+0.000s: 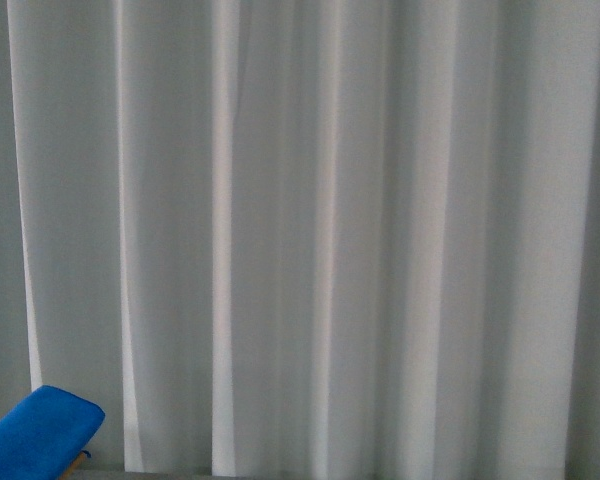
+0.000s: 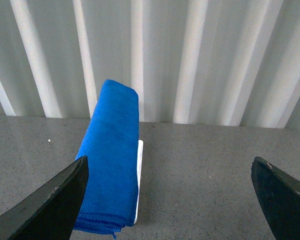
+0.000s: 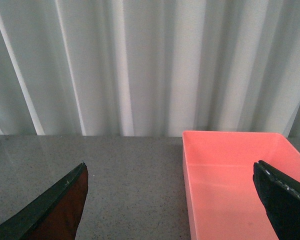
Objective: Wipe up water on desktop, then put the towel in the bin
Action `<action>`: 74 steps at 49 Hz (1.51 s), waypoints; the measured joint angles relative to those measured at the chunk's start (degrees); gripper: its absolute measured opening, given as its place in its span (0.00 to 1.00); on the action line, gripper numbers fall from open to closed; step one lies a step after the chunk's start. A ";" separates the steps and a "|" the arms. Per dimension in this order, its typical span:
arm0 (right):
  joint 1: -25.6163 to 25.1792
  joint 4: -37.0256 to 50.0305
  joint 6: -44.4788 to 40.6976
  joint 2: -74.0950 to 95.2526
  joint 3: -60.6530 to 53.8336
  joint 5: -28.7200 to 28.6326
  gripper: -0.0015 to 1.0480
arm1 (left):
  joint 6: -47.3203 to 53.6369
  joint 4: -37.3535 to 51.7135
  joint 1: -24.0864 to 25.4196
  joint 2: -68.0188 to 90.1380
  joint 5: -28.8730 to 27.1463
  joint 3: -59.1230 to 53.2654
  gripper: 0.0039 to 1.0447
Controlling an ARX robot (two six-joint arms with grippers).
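step in hand, as i judge it: the very start, towel not yet picked up. the bright royal-blue fuzzy microfibre towel [image 2: 112, 160], folded into a long thick pad, hangs draped over a wooden stand above a flat white tray [image 2: 140, 170], close in front of the pleated white curtain [image 1: 330, 220]. no water can be made out on the matte dark grey speckled desktop [image 2: 215, 175].

left claw [image 2: 168, 162]: spread wide, holding nothing, aimed toward the curtain. one dark finger shows in front of the towel's side and looks apart from it.
right claw [image 3: 169, 165]: likewise wide apart and empty.
salmon-pink straight-sided plastic bin [image 3: 230, 190]: far wall just short of the curtain, nothing in the part that shows.

next move likely calls for the left claw to shift across until the towel sits between its fingers, then close on the fold, minding the tray edge beneath.

room: open desktop runs along the curtain's foot beside the bin. the curtain marks the far limit of reach.
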 joint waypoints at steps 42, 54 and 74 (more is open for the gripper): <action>0.00 0.00 0.00 -0.02 0.00 0.00 0.93 | 14.58 7.87 -4.28 88.24 -7.10 48.92 0.94; 0.00 0.00 0.00 -0.02 0.00 -0.02 0.93 | 16.26 5.38 -2.19 99.54 -9.53 59.34 0.94; 0.00 0.00 0.00 -0.02 0.00 0.00 0.93 | 10.21 0.31 5.01 107.78 -6.05 68.50 0.94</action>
